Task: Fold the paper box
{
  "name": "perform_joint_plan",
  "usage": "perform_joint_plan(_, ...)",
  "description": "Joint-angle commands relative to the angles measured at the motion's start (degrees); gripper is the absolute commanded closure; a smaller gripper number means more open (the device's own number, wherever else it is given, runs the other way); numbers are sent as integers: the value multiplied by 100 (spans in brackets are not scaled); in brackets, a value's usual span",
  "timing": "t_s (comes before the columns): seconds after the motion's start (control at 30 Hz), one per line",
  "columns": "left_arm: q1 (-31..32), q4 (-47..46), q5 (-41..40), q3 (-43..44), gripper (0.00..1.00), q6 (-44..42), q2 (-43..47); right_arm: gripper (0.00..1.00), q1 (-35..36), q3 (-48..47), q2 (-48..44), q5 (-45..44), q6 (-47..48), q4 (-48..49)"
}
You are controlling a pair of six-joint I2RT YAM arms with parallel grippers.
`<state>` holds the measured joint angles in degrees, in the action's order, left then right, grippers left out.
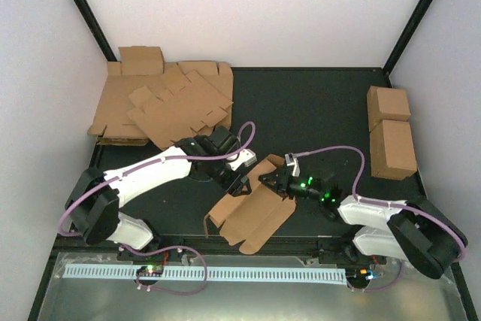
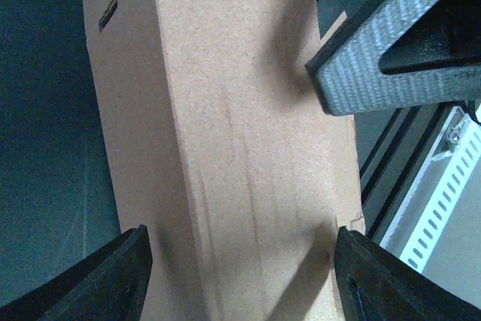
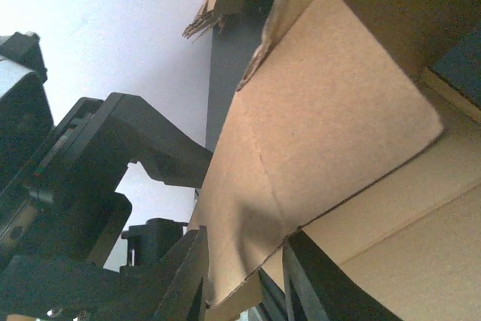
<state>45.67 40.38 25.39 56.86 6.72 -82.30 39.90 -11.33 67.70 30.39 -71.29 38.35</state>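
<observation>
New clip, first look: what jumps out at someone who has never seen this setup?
The partly folded paper box at the near centre, worked from both sides: the left gripper spread open over its panel, the right gripper with a flap between its fingers. Next, the heap of flat cardboard sheets in the far left corner, and two closed cardboard cuboids along the right edge.

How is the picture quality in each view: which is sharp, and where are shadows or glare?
Top external: even light and sharp, the paper box plain against the dark table. Left wrist: very close and slightly soft, with grey shadows across the paper box. Right wrist: the bright wall is washed out, so the left arm is a dark silhouette.
</observation>
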Motion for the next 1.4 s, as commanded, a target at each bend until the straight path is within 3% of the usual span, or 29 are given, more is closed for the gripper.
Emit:
perform_joint_plan(0.0, 41, -70, -98, 27, 31, 70, -58, 71, 54, 61, 213, 19, -144, 576)
perform_joint_plan(0.5, 43, -79, -173, 35, 27, 53, -48, 88, 60, 126, 584, 19, -265, 1006)
perform_joint_plan(0.7, 64, 16, -244, 170, 17, 119, 44, 89, 56, 142, 649, 24, -263, 1080)
perform_joint_plan(1.0, 468, 359, -820, 325, 15, 510, 83, 89, 61, 96, 666, 21, -217, 1062)
perform_joint_plan(1.37, 604, 476, -1335, 287, 33, 766, -28, 89, 58, 81, 609, 2, -152, 939)
